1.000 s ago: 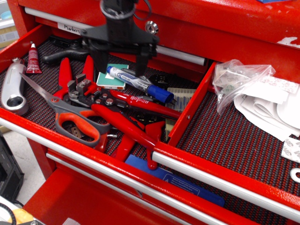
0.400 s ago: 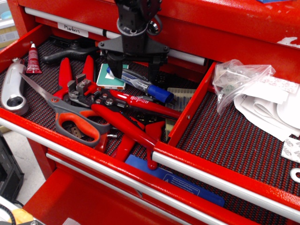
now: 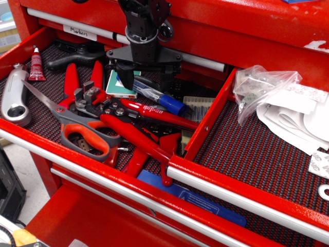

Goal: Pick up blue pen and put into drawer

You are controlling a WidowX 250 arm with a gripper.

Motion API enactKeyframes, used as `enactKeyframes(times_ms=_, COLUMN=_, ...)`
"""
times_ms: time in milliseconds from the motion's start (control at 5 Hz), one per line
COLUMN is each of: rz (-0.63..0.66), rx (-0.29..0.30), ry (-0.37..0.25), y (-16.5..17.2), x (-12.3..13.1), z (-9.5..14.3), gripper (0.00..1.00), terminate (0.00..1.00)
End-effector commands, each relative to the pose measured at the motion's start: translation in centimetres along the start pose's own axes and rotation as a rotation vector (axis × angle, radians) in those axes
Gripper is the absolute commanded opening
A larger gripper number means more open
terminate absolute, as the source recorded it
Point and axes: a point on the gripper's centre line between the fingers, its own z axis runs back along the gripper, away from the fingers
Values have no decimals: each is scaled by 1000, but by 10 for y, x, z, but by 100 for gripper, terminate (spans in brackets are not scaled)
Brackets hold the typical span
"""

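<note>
1. Tool (image 3: pixel 146 77) spread wide, fingers either side of blue pen (image 3: pixel 154 95), not pinching.
2. Pen lies in drawer (image 3: pixel 241 136) atop red pliers (image 3: pixel 149 110), beside green card (image 3: pixel 117 85).

Readable text is thin here. White label (image 3: pixel 79 32) on the upper drawer front: handwritten "Markers". Blue pen (image 3: pixel 154 94) barrel has dark print, too small to read. Red plier handle (image 3: pixel 152 109) carries white lettering, illegible. Blue card (image 3: pixel 198 196) below has a white label, also unreadable. Small red tube (image 3: pixel 36 65): print unclear.
</note>
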Motion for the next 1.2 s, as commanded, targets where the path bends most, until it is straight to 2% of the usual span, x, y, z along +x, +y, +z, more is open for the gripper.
enactKeyframes(times_ms=0, rz=7, rx=-43, ry=-20, y=7, x=2, z=-2, gripper=100, terminate=0)
enactKeyframes(times_ms=200, rz=40, rx=-33, ry=-11, y=8, x=-12, z=-8, gripper=100, terminate=0)
enactKeyframes(times_ms=400, rz=49, rx=-52, ry=33, y=9, x=-16, z=-12, gripper=0, terminate=0)
enactKeyframes(times_ms=600, rz=67, rx=-61, ry=50, y=9, x=-23, z=-15, gripper=0, terminate=0)
enactKeyframes(times_ms=800, rz=81, rx=-3, ry=107, y=8, x=-15, z=12, gripper=0, terminate=0)
enactKeyframes(times_ms=1000, rz=166, rx=7, ry=381, y=7, x=-1, z=47, gripper=0, terminate=0)
